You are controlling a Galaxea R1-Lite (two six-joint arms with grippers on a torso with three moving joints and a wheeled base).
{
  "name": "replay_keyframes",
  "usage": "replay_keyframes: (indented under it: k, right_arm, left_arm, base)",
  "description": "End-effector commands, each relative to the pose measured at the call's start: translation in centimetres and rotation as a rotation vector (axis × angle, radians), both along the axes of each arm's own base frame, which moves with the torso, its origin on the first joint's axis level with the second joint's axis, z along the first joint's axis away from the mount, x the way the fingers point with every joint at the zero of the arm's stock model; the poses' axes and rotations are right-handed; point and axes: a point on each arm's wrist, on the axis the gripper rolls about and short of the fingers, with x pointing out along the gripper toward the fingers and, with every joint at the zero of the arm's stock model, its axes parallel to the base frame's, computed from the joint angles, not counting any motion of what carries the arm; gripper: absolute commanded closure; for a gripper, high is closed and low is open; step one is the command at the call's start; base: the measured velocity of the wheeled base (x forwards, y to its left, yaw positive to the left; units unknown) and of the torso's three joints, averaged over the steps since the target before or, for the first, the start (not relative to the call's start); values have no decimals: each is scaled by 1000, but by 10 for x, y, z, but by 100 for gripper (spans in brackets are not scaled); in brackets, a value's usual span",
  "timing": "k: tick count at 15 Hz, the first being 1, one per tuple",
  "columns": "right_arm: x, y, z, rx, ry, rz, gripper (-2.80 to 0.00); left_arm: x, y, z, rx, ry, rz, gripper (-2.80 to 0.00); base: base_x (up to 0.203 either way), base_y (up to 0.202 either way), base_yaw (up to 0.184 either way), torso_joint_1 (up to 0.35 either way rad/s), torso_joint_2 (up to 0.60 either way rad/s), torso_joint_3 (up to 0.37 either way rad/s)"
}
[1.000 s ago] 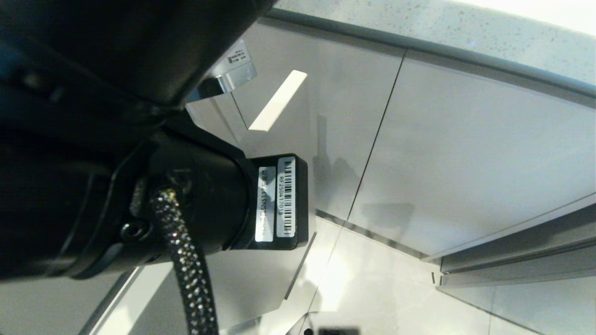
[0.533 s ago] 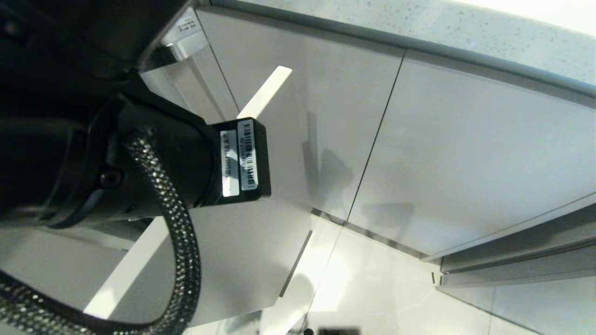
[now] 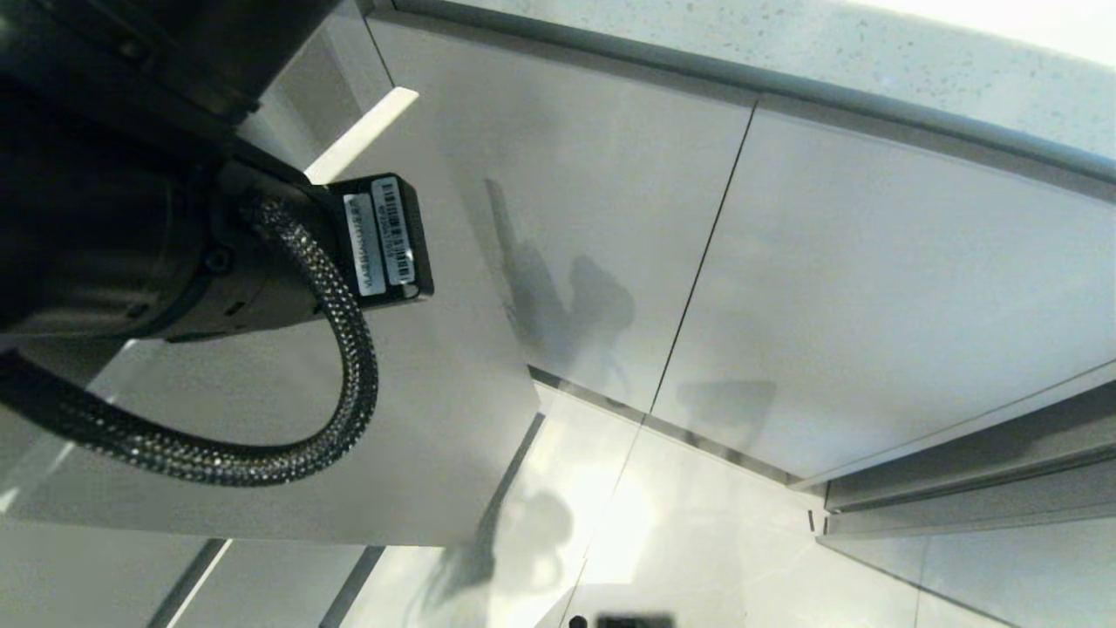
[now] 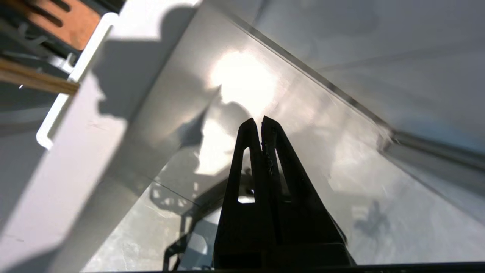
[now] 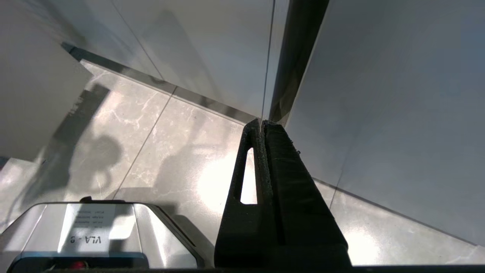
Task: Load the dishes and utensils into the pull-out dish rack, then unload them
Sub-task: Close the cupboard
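The pull-out dish rack [image 4: 68, 26] shows at the left wrist view's upper left: orange-brown slotted board, white rim, pale glossy front panel [image 3: 418, 453]. Left gripper [image 4: 261, 123] fingers are clenched empty; right gripper [image 5: 261, 125] likewise, above the marbled floor [image 5: 159, 151].

The left arm [image 3: 131, 218] is big and dark at the top left of the head view. It hangs in front of the pale front panel [image 3: 366, 453], and its wrist end, the part with white stickers, points across that panel. A black woven cable [image 3: 349, 349] loops down from the wrist and curls back under the arm. The left gripper [image 4: 261, 123] has its two black fingers pressed tight together with nothing between them, just beside the panel. The right gripper [image 5: 261, 123] is squeezed closed too and holds nothing. It points level, away from the panel.
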Motion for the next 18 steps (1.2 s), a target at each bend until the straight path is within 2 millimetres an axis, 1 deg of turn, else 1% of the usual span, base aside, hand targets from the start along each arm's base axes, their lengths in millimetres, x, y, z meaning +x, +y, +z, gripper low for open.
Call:
replay_keyframes:
  k: [1,7,10,11,14,18]
  right_arm:
    - [0,0,0,0,2,0,0]
    - [0,0,0,0,2,0,0]
    - [0,0,0,0,2,0,0]
    - [0,0,0,0,2,0,0]
    - [0,0,0,0,2,0,0]
    - [0,0,0,0,2,0,0]
  left_arm:
    - [7,7,1,7,-21,63,0]
    - [28,25,3,52,-78,244,0]
    - [43,43,5,84,-107,382,0]
    - [44,45,5,89,-112,395,0]
    - [52,60,7,108,-124,482,0]
    - [67,81,8,160,-154,643,0]
  base:
    - [0,0,0,0,0,0]
    - [0,0,0,0,0,0]
    - [0,0,0,0,0,0]
    - [0,0,0,0,0,0]
    - [0,0,0,0,0,0]
    - [0,0,0,0,0,0]
